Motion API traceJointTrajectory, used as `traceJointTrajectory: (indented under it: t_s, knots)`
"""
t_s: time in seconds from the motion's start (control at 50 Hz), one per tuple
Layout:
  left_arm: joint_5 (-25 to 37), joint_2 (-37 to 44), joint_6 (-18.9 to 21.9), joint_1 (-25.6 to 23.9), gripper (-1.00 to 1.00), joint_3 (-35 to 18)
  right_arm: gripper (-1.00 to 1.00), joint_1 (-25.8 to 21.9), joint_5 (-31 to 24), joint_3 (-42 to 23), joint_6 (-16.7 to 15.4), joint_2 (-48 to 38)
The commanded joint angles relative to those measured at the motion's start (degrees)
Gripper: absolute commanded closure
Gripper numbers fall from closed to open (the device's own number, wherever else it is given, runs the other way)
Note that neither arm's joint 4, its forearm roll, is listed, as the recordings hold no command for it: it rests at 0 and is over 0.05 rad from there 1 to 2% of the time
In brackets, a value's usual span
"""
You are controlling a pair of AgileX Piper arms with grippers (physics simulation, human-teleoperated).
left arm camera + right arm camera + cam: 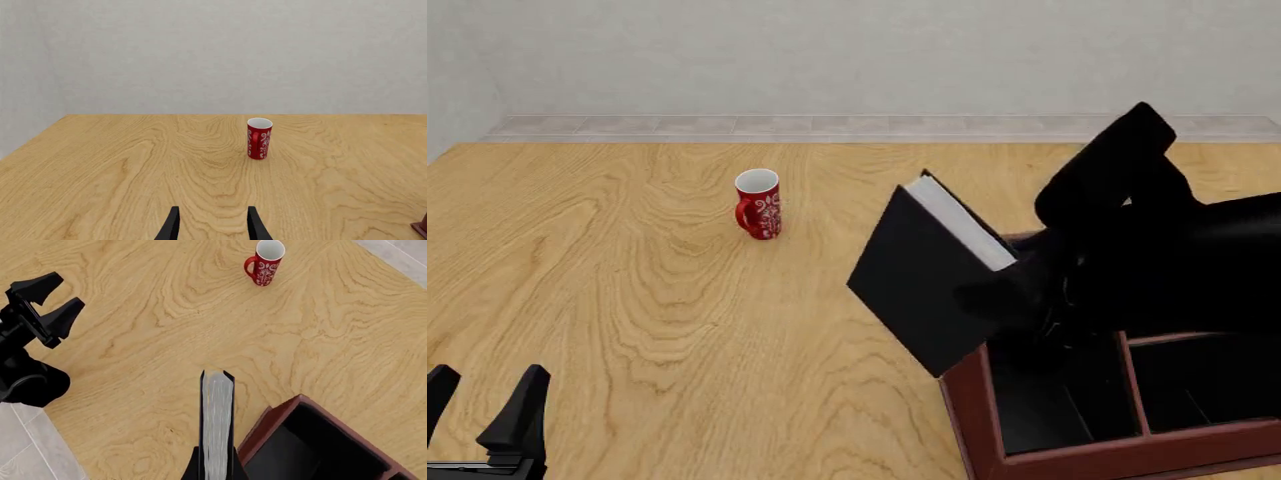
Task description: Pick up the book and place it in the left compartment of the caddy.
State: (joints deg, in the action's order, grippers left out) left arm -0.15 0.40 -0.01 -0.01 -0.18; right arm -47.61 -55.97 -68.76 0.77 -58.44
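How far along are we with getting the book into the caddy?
Pickup looks done: the right gripper holds the book in the air, tilted, over the caddy's left edge. In hand: carrying it to the left compartment. Left: lowering it in and releasing. The left gripper is open and idle; the mug stands apart.

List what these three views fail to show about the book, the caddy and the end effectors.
- Right end effector: cut off by the right wrist view's edge, shut on the thin black hardcover book.
- Dark red-brown wooden caddy: front view, far part hidden by the right arm, near edge cropped.
- Left end effector: open, arm cropped in front view.
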Motion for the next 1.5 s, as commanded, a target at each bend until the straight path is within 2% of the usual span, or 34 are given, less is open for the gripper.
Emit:
traceJointTrajectory:
  t_s: [0.02, 0.14, 0.26, 0.58, 0.74, 0.84, 0.98, 1.04, 1.06, 1.24, 1.28, 1.42, 1.46, 1.5]
  knots:
    - [0.0, 0.0, 0.0, 0.0, -1.00, 0.0, 1.00, 3.1, -1.8, 0.8, 1.3, 4.1]
    - [0.0, 0.0, 0.0, 0.0, -1.00, 0.0, 1.00, 4.5, -3.3, 1.2, 1.3, 6.4]
    - [0.0, 0.0, 0.0, 0.0, -1.00, 0.0, 1.00, 5.8, -7.1, 1.5, 1.6, 10.7]
    - [0.0, 0.0, 0.0, 0.0, -1.00, 0.0, 1.00, 10.4, -10.0, 4.1, 2.2, 16.3]
    - [0.0, 0.0, 0.0, 0.0, -1.00, 0.0, 1.00, 11.8, -9.2, 6.7, 2.5, 17.0]
    - [0.0, 0.0, 0.0, 0.0, -1.00, 0.0, 1.00, 14.2, -8.0, 8.1, 2.5, 16.4]
    - [0.0, 0.0, 0.0, 0.0, -1.00, 0.0, 1.00, 15.1, -6.7, 9.2, 3.7, 16.0]
    - [0.0, 0.0, 0.0, 0.0, -1.00, 0.0, 1.00, 15.9, -6.4, 9.3, 4.7, 16.0]
    - [0.0, 0.0, 0.0, 0.0, -1.00, 0.0, 1.00, 15.7, -6.3, 9.5, 6.1, 16.0]
    - [0.0, 0.0, 0.0, 0.0, -1.00, 0.0, 1.00, 17.9, -6.4, 10.4, 7.0, 16.6]
    - [0.0, 0.0, 0.0, 0.0, -1.00, 0.0, 1.00, 18.0, -6.4, 10.4, 8.4, 16.6]
    - [0.0, 0.0, 0.0, 0.0, -1.00, 0.0, 1.00, 18.5, -6.5, 10.3, 8.4, 16.5]
    - [0.0, 0.0, 0.0, 0.0, -1.00, 0.0, 1.00, 18.3, -6.6, 10.3, 9.4, 16.5]
    - [0.0, 0.0, 0.0, 0.0, -1.00, 0.0, 1.00, 19.0, -6.8, 10.3, 8.8, 16.7]
